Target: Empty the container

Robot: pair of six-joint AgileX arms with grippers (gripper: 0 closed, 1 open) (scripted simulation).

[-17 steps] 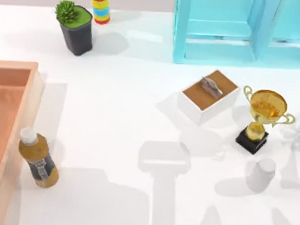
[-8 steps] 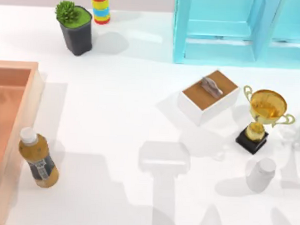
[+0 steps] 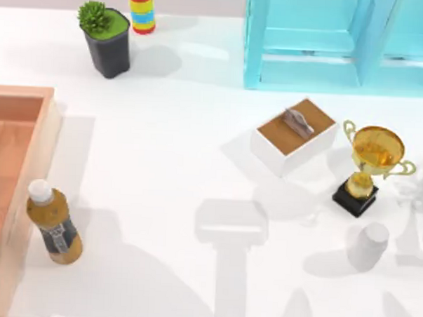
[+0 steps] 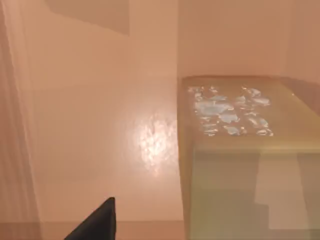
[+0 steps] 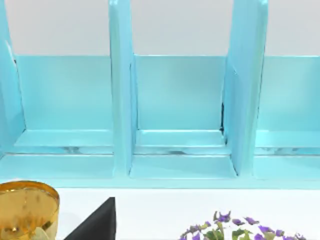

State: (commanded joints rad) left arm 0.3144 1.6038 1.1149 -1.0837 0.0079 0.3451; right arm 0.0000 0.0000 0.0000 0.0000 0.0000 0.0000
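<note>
The container (image 3: 30, 161), a shallow orange-tan wooden tray with thick rims, lies at the table's left edge and is cut off by the top view's border. In the left wrist view its floor (image 4: 100, 115) is close up, and a yellowish-tan block (image 4: 240, 150) with pale blue flecks on top rests on it. A dark part of my left gripper (image 4: 100, 222) hangs just above the tray floor, beside that block. A dark part of my right gripper (image 5: 97, 222) faces the cyan shelf (image 5: 180, 100).
An amber bottle (image 3: 53, 222) with a white cap lies just outside the tray's right rim. A potted plant (image 3: 106, 38) and striped ring stack (image 3: 141, 8) stand at the back. The cyan shelf (image 3: 343, 45), white brown-lidded box (image 3: 294, 135) and gold trophy (image 3: 371, 165) stand on the right. Purple flowers (image 5: 235, 230) show near the right gripper.
The shadows inside the tray and on the table near the bottle have shifted. No object on the table has moved.
</note>
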